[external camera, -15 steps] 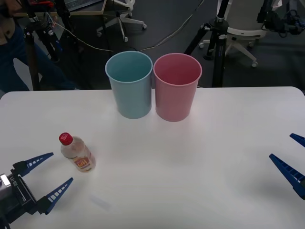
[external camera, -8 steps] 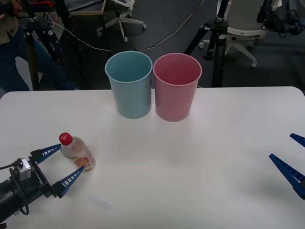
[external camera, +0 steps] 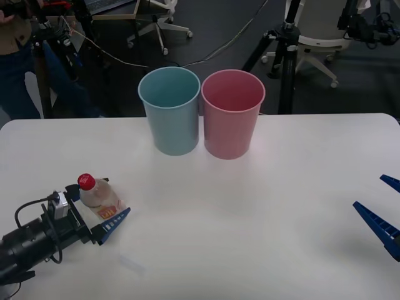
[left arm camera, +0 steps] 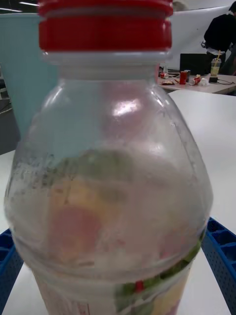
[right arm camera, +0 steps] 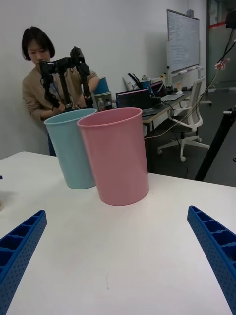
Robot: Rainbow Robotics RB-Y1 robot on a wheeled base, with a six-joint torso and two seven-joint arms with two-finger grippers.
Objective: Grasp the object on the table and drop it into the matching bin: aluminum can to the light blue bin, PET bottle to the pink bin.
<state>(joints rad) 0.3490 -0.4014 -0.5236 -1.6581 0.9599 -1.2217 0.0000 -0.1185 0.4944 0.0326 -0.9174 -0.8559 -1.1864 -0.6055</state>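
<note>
Beyond the far edge of the work surface, a black tripod (external camera: 284,56) stands on the dark floor, with a white swivel chair (external camera: 315,47) just beside it. A cable (external camera: 215,53) trails across the floor. Another white office chair (external camera: 162,25) sits farther back. In the right wrist view, a whiteboard (right arm camera: 182,40) hangs on the wall above a cluttered desk (right arm camera: 147,101).

One bottle (external camera: 100,199), two bins (external camera: 170,111)
</note>
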